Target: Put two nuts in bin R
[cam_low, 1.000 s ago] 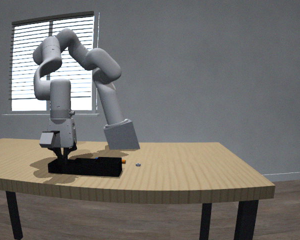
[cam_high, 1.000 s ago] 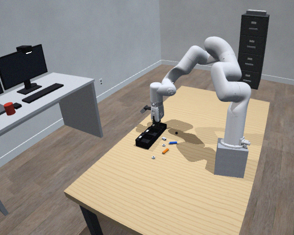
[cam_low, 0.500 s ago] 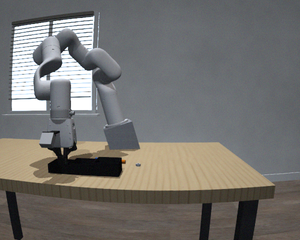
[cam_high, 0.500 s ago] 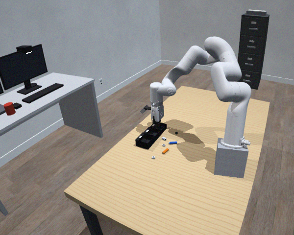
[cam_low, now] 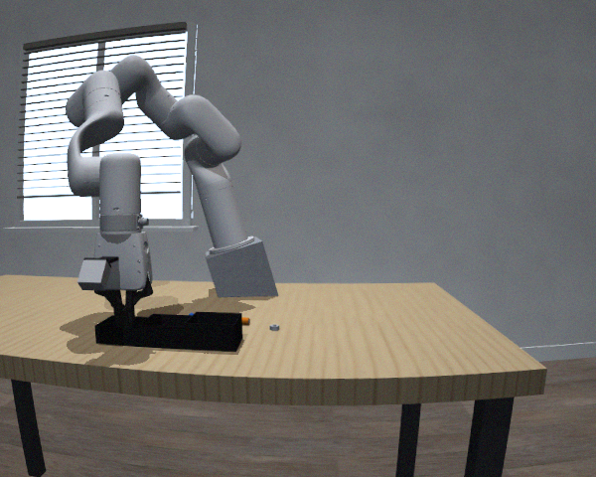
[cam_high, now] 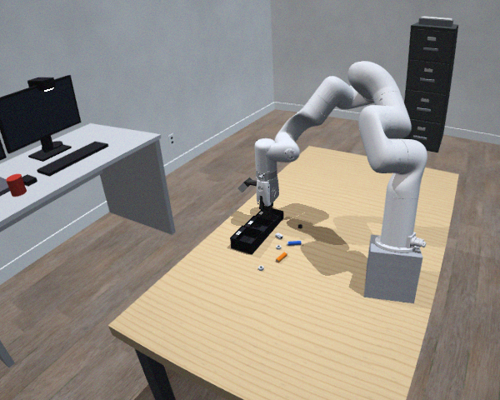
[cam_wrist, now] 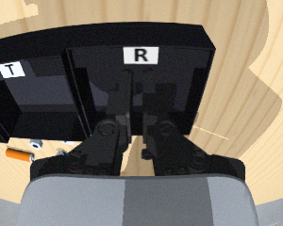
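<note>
A black row of bins (cam_high: 256,229) lies on the wooden table. Its end compartment carries the label R (cam_wrist: 141,56), and the one beside it carries T (cam_wrist: 11,71). My gripper (cam_wrist: 137,86) (cam_high: 271,213) is open, and its fingertips reach down inside the R bin. I see no nut between the dark fingers and none on the visible floor of that bin. Three small grey nuts lie on the table beside the bins (cam_high: 278,235) (cam_high: 278,247) (cam_high: 261,267). One nut also shows in the exterior view (cam_low: 274,327).
A blue piece (cam_high: 293,242), an orange piece (cam_high: 281,257) and a small black thing (cam_high: 299,225) lie on the table near the nuts. The arm's base (cam_high: 392,271) stands to the right. A desk with monitors stands off to the left.
</note>
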You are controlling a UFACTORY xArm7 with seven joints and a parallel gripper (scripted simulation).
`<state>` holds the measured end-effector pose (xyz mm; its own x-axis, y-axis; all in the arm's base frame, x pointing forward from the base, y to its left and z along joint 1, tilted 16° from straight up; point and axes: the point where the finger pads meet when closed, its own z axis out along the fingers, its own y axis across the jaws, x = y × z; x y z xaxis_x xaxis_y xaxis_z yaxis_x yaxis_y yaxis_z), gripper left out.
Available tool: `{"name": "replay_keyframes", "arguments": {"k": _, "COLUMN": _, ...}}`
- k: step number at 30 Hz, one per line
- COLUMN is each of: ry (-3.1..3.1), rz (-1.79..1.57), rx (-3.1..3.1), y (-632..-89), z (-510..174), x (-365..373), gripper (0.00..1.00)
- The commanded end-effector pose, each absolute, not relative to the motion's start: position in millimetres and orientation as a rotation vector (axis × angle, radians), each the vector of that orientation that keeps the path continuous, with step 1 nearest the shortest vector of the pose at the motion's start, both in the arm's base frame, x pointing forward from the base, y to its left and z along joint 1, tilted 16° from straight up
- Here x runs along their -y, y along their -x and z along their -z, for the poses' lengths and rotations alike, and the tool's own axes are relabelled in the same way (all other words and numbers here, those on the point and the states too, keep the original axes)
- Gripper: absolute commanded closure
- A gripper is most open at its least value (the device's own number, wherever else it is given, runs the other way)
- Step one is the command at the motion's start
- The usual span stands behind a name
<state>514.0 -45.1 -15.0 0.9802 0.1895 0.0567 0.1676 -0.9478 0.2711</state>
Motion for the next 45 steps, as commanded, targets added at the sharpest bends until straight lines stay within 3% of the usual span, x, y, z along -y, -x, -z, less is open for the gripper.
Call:
{"name": "replay_keyframes", "arguments": {"k": 1, "ry": -2.858, "rz": -0.125, "rx": -0.264, "y": -515.2, "z": 11.1, "x": 43.6, "gripper": 0.93}}
{"name": "replay_keyframes", "arguments": {"k": 30, "ry": -2.858, "rz": -0.125, "rx": -0.264, "y": -509.7, "z": -38.3, "x": 30.5, "gripper": 0.93}}
{"name": "replay_keyframes", "arguments": {"k": 45, "ry": -2.859, "rz": -0.125, "rx": -0.264, "y": -495.6, "z": -20.5, "x": -30.6, "gripper": 0.93}}
